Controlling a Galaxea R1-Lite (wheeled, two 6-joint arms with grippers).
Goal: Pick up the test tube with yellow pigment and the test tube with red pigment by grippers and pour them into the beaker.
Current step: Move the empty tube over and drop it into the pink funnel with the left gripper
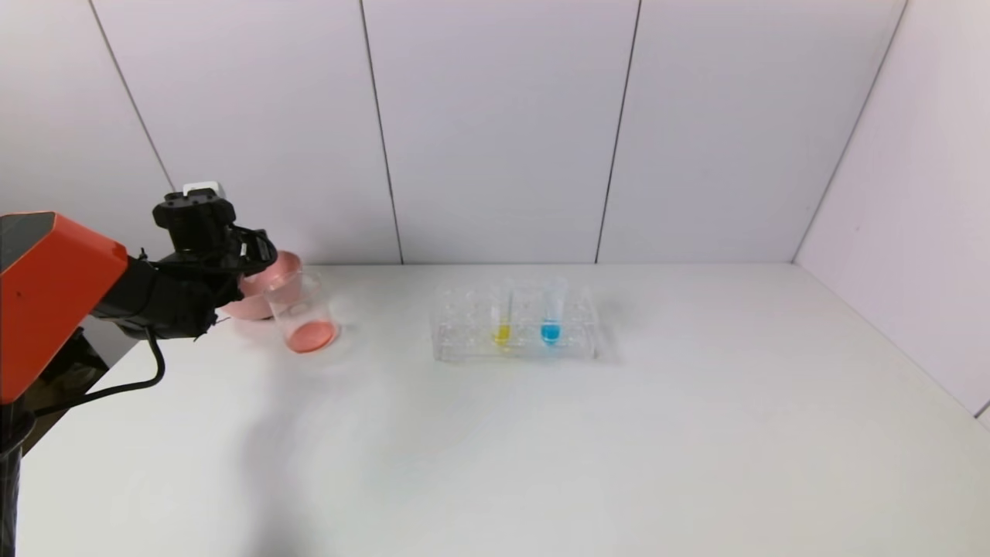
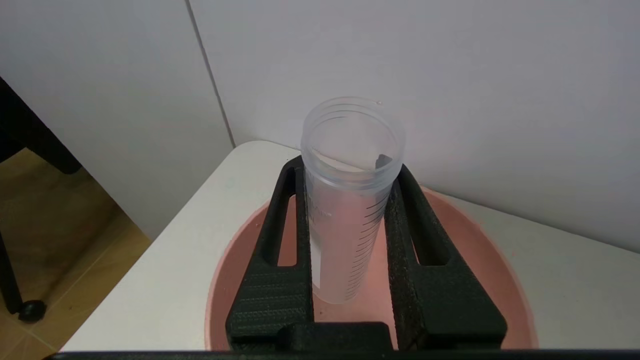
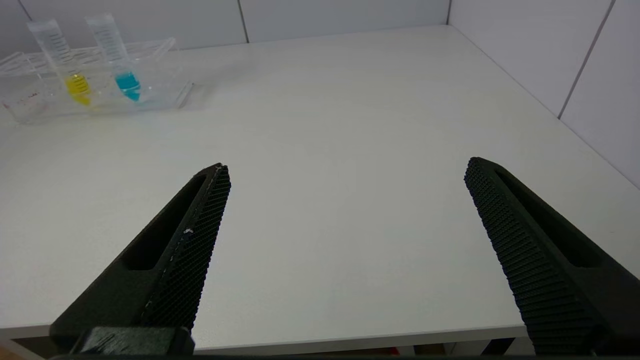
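Head view puts my left gripper (image 1: 246,259) at the table's far left, above the pink bowl (image 1: 285,272), clamped on an emptied slim clear graduated tube (image 2: 350,200). Just beside stands the clear glass beaker (image 1: 303,313) with red liquid at its bottom. Yellow-tipped clear tube (image 1: 502,321) and blue-tipped tube (image 1: 551,317) stand in the transparent rack (image 1: 464,340). My right gripper (image 3: 345,172) hangs spread wide over bare white table (image 3: 350,125).

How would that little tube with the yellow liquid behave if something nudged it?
The yellow tube probably feels light, holding only a little liquid at its tip. Its tapered bottom likely could not stand alone outside the clear rack. Lying down, its round body would probably roll.
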